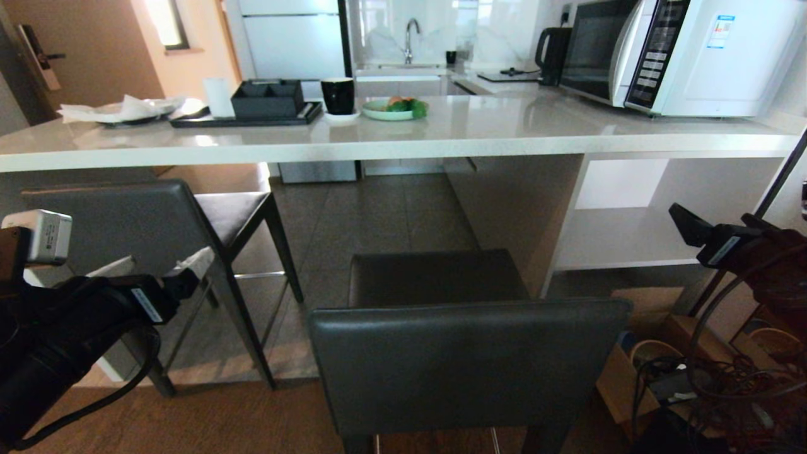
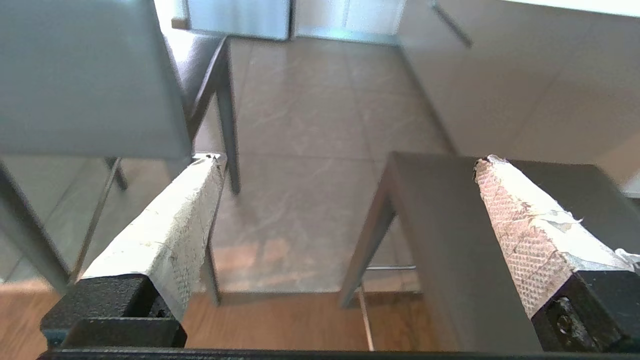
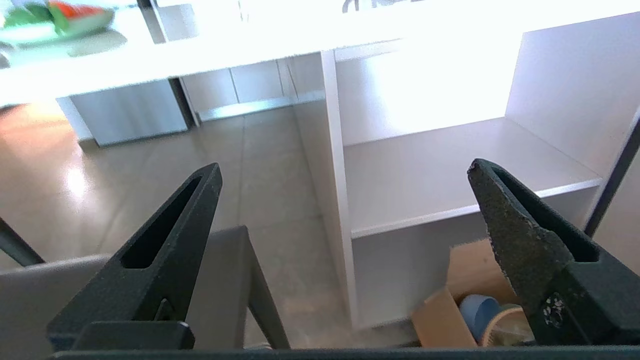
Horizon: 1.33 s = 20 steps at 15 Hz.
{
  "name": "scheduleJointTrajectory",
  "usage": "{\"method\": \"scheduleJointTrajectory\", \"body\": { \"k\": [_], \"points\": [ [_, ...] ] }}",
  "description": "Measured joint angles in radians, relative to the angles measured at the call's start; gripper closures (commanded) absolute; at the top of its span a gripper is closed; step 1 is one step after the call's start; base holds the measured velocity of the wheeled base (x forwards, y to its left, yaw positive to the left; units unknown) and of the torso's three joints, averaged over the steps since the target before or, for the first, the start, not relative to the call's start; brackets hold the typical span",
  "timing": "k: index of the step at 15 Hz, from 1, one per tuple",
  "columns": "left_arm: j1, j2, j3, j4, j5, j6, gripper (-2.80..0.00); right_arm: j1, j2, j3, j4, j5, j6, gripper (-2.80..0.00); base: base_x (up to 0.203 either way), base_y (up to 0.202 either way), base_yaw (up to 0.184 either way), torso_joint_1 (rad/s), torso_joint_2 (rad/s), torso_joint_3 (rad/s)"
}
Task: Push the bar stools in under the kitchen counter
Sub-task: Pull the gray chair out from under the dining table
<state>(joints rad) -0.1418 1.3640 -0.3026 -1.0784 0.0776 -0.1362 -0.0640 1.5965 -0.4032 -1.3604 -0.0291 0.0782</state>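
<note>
Near stool (image 1: pixel 466 359) stands just short of the counter (image 1: pixel 403 142), seat not yet under; second stool (image 1: pixel 157 227) sits to its left, seat partly beneath the edge. Left gripper (image 1: pixel 157 268) and right gripper (image 1: pixel 684 221) flank the near stool, both spread wide, holding nothing. Likely rigid, tall and tippy, with slick leather: best pushed low on the padded backrest, evenly.

We see two dark grey leather bar stools (image 1: pixel 470 359) on slim dark legs before a glossy pale grey-beige stone desk (image 1: pixel 504 126) with a white speckled edge. On it: a black mug (image 1: pixel 338 95), a pale green plate (image 1: pixel 381 112) of orange and green food, a white microwave (image 1: pixel 712 57). Grey floor tiles (image 1: pixel 378 221) meet brown wood flooring (image 1: pixel 239 416).
</note>
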Motion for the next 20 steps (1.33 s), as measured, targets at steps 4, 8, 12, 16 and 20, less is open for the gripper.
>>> {"method": "scheduleJointTrajectory", "body": {
  "k": [4, 8, 12, 16, 20],
  "points": [
    [-0.004, -0.026, 0.007, -0.001, -0.014, -0.002, -2.8, 0.014, -0.031, 0.002, 0.0, 0.002, 0.02, 0.0, 0.0, 0.0, 0.0, 0.0, 0.0, 0.0],
    [0.0, -0.037, -0.007, 0.0, -0.027, 0.001, -2.8, 0.026, -0.055, 0.003, 0.095, -0.001, 0.02, 0.0, 0.0, 0.0, 0.0, 0.0, 0.0, 0.0],
    [0.004, -0.077, 0.008, 0.003, -0.025, 0.035, -2.8, 0.08, -0.114, 0.024, 0.14, -0.001, 0.014, 0.0, 0.0, 0.0, 0.0, 0.0, 0.0, 0.0],
    [0.007, -0.157, 0.058, 0.006, -0.024, 0.051, -2.8, 0.116, -0.18, 0.082, 0.14, -0.001, 0.009, 0.0, 0.0, 0.0, 0.0, 0.0, 0.0, 0.0],
    [0.008, -0.217, 0.12, 0.005, -0.026, 0.095, 0.0, 0.125, -0.25, 0.123, 0.14, -0.001, -0.05, 0.0, 0.0, 0.0, 0.0, 0.0, 0.0, 0.0]
  ]
}}
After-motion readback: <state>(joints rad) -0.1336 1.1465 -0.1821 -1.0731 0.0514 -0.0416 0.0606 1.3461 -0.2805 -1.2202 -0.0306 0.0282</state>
